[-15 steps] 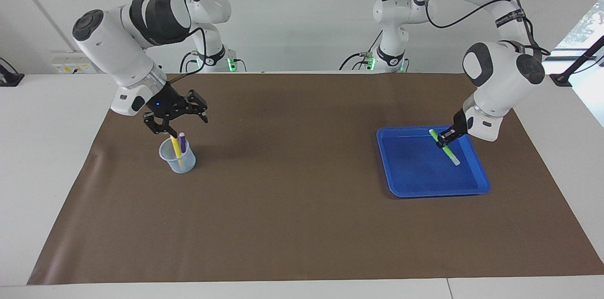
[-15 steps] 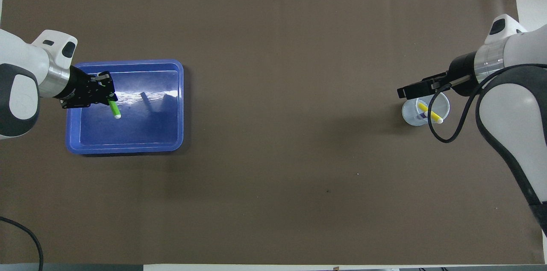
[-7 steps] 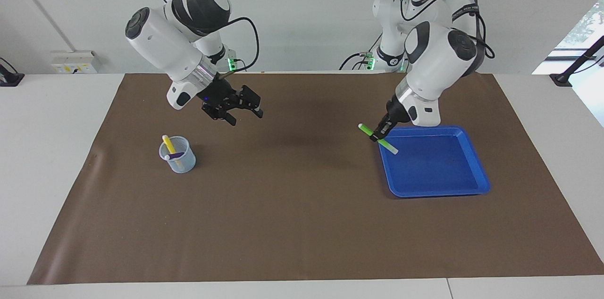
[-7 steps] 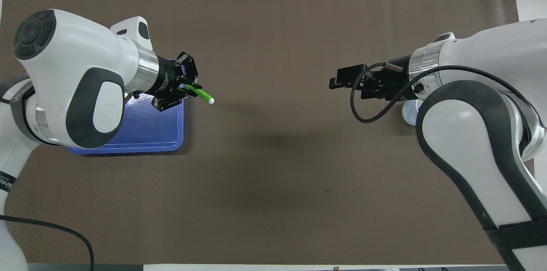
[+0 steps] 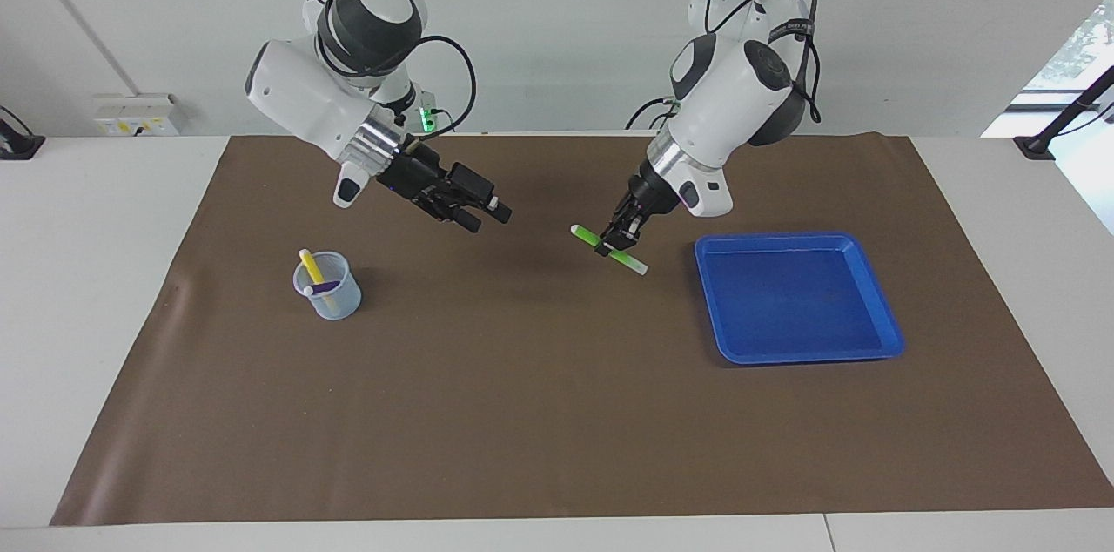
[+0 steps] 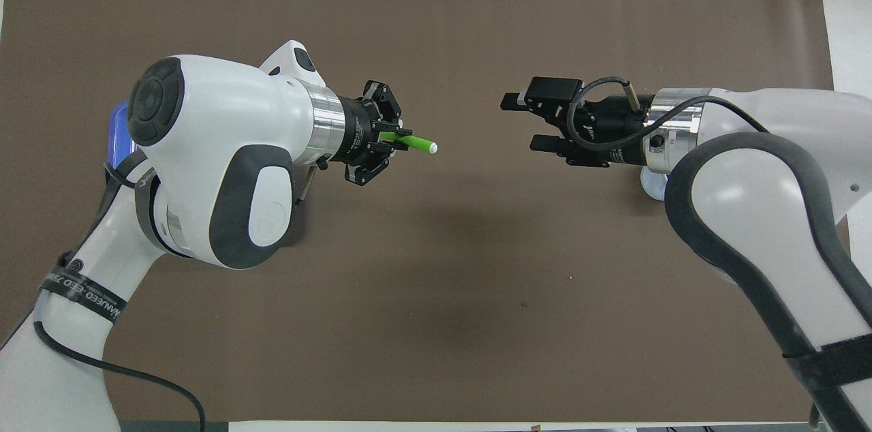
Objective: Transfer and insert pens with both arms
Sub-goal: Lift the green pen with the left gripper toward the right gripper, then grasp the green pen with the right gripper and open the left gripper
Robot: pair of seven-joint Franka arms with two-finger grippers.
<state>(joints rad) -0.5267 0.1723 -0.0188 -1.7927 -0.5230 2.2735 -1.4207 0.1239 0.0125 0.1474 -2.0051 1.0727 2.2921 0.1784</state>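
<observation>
My left gripper is shut on the green pen, gripping it near its middle. It holds the pen tilted above the mat, between the blue tray and the table's middle. In the overhead view the green pen points its whitish end at my right gripper. That right gripper hangs open and empty over the mat, facing the pen with a gap between them. The yellow pen and the purple pen stand in a clear cup toward the right arm's end.
The blue tray holds nothing. A brown mat covers the table. In the overhead view the left arm hides most of the tray, and the right arm hides most of the cup. The bases of my two white arms stand at the robots' edge.
The left arm lifted the green pen out of the tray and carried it toward the table's middle. The right gripper, still open, moved from over the cup toward the middle.
</observation>
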